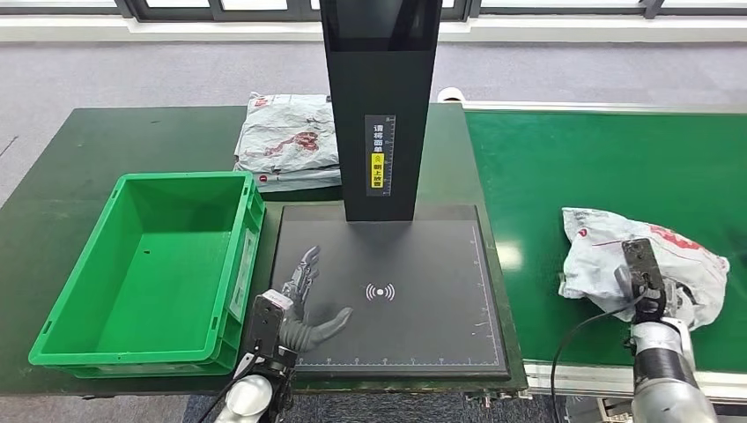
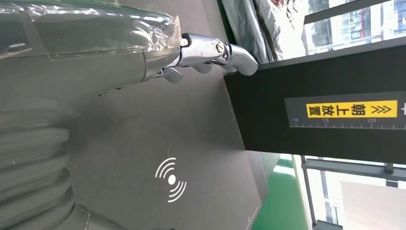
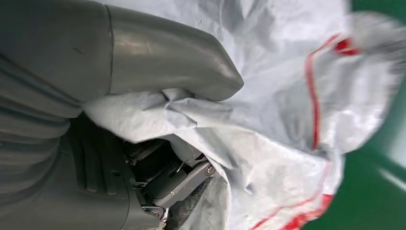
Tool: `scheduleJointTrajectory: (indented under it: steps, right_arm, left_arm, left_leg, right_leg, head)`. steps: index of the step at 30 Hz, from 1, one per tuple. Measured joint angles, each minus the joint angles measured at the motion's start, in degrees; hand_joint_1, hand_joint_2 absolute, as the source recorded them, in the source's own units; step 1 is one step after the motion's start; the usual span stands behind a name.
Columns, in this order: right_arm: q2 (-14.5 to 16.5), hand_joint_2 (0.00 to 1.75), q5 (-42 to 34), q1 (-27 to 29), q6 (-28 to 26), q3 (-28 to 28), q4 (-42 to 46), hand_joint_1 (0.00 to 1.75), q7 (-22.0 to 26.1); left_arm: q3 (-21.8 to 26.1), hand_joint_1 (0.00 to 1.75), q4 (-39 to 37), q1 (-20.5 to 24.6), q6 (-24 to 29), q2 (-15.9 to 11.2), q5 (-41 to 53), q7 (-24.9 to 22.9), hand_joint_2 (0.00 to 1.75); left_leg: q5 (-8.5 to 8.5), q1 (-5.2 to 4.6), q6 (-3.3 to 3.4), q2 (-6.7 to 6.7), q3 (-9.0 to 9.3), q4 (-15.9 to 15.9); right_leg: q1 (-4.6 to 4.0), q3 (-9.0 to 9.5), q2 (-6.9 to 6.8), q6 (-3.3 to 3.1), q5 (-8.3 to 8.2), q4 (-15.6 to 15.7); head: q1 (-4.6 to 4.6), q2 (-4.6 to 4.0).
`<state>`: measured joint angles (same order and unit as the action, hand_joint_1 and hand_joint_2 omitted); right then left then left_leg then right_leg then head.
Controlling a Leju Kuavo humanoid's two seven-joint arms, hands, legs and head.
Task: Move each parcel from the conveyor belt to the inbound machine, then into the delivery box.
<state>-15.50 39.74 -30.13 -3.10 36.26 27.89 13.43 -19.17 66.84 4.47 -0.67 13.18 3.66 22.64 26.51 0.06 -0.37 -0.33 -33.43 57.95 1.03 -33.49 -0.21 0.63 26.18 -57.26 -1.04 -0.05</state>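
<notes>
At lower right, the right hand grips a crumpled white parcel on the green belt. At lower centre, the left hand lies spread and empty on the black scanner pad.

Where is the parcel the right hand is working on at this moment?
In the head view the white parcel lies on the green conveyor belt, right of the black scanner plate, with the right hand gripping its near edge.
</notes>
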Motion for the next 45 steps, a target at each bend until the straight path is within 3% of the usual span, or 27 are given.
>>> scheduleJointTrajectory:
  steps: [13, 20, 29, 40, 45]
  right_arm:
    - [5.37, 1.75, -11.37, -0.77, 1.69, -2.03, 12.23, 1.75, 0.33]
    - [8.14, 1.75, -18.07, 0.72, 2.43, -11.97, 24.32, 1.75, -2.2]
    - [8.82, 1.75, -22.44, 3.06, 5.41, -24.0, 34.65, 1.75, -2.93]
    - [10.72, 1.75, -25.22, -0.82, 5.84, -37.98, 38.71, 1.75, -4.99]
    - [11.69, 1.75, -25.51, -3.43, 5.14, -41.62, 38.67, 1.75, -5.77]
  left_arm:
    - [0.03, 0.0, -2.36, 0.77, 1.08, 0.76, 0.48, 0.97, 1.75]
    - [0.37, 0.0, -3.7, 1.51, 1.35, 1.27, 0.49, 1.16, 1.75]
    - [0.48, 0.0, -5.05, 1.85, 1.51, 1.38, 0.5, 1.59, 1.75]
    - [0.35, 0.0, -6.76, 2.17, 0.57, 1.54, 0.49, 2.37, 1.75]
    - [0.15, 0.0, -7.68, 2.41, 0.43, 1.61, 0.48, 2.61, 1.75]
  left_leg:
    - [-0.01, 0.0, -0.01, -0.02, -0.07, 0.0]
    - [-0.04, 0.01, -0.05, -0.03, -0.04, 0.0]
    - [-0.04, 0.0, -0.05, -0.08, -0.11, 0.0]
    - [-0.09, 0.01, -0.06, 0.02, -0.04, 0.0]
    - [-0.09, 0.01, -0.05, 0.0, -0.05, 0.0]
  right_leg:
    - [0.0, -0.06, -0.01, 0.0, 0.0, -0.03]
    - [-0.01, -0.11, -0.02, -0.01, 0.0, -0.04]
    - [0.0, -0.13, -0.08, -0.01, 0.01, -0.04]
    - [-0.01, -0.13, 0.03, -0.03, -0.01, -0.06]
    - [-0.01, -0.12, 0.02, -0.04, -0.02, -0.06]
  head:
    - [0.01, 0.0]
    - [-0.01, 0.0]
    - [0.0, 0.0]
    - [-0.01, -0.01]
    - [-0.01, -0.01]
